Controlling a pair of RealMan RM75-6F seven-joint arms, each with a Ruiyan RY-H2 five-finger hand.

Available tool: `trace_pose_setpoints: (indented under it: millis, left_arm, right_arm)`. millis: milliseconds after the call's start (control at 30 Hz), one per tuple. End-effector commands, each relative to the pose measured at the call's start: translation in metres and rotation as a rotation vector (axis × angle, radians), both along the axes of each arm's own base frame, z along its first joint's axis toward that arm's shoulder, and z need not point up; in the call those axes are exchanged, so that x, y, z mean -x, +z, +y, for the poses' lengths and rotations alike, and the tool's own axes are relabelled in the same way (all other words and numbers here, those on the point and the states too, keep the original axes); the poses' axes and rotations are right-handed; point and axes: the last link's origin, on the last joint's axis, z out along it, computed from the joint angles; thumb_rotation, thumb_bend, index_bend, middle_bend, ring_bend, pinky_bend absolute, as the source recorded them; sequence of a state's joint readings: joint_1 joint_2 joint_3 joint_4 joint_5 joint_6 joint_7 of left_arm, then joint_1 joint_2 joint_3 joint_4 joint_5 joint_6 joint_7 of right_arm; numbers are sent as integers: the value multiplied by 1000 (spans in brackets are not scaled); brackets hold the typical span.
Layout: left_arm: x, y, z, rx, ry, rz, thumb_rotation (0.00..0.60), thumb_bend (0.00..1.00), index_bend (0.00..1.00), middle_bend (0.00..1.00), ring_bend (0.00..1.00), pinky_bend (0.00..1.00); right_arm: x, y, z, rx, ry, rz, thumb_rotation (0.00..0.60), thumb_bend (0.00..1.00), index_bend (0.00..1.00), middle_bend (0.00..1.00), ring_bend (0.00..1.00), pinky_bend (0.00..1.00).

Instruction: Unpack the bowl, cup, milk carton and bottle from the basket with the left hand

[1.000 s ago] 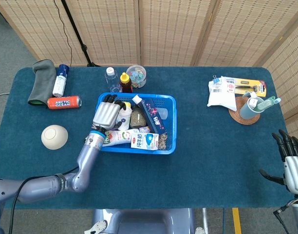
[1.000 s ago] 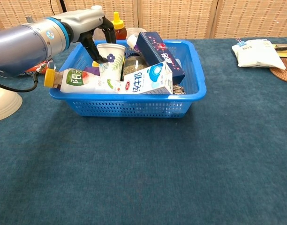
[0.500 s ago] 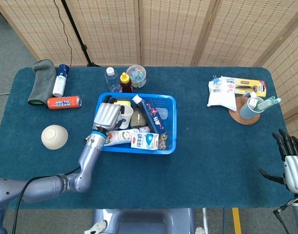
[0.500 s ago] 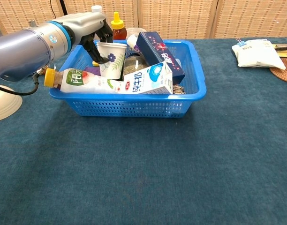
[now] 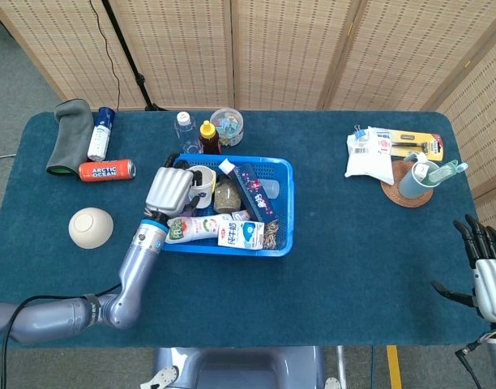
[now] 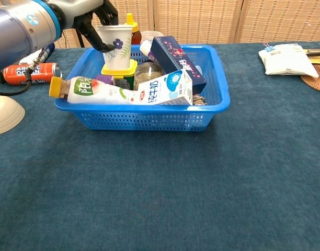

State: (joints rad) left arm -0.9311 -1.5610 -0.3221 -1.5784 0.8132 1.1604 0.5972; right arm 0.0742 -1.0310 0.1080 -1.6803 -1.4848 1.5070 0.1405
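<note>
Cup (image 6: 116, 46), white with a purple flower, sits clamped in the left hand (image 5: 169, 190), lifted above the blue basket (image 6: 212, 102). Below the hand lie the bottle (image 6: 94, 91) and milk carton (image 6: 165, 89). The bowl (image 5: 91, 227) rests outside, left of it. The right hand (image 5: 485, 271) hangs with fingers apart, holding nothing.

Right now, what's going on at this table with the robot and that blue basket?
The robot is unpacking the blue basket with its left hand. That hand grips the paper cup and has it raised above the basket's back left corner. The bowl is already out, upside down on the table to the left. The milk carton and the bottle lie in the basket. The right hand is idle at the table's near right edge, fingers spread, holding nothing.
</note>
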Motion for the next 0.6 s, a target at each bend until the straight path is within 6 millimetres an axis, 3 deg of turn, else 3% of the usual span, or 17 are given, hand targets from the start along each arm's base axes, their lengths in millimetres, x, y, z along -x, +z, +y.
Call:
trace_pose_setpoints:
  millis: [33, 300, 600]
  left_arm:
    - [4, 24, -6, -50, -17, -18, 600, 500, 792, 716, 289, 120]
    - [43, 77, -12, -147, 31, -17, 600, 478, 773, 712, 284, 120]
    - [109, 96, -17, -168, 192, -5, 600, 465, 741, 687, 272, 121]
  right_arm:
    - [0, 0, 0, 0, 1, 0, 600, 0, 0, 0, 0, 0]
    - [-3, -1, 3, -8, 12, -1, 600, 0, 0, 0, 0, 0]
    - [-5, -4, 3, -19, 16, 4, 600, 0, 0, 0, 0, 0]
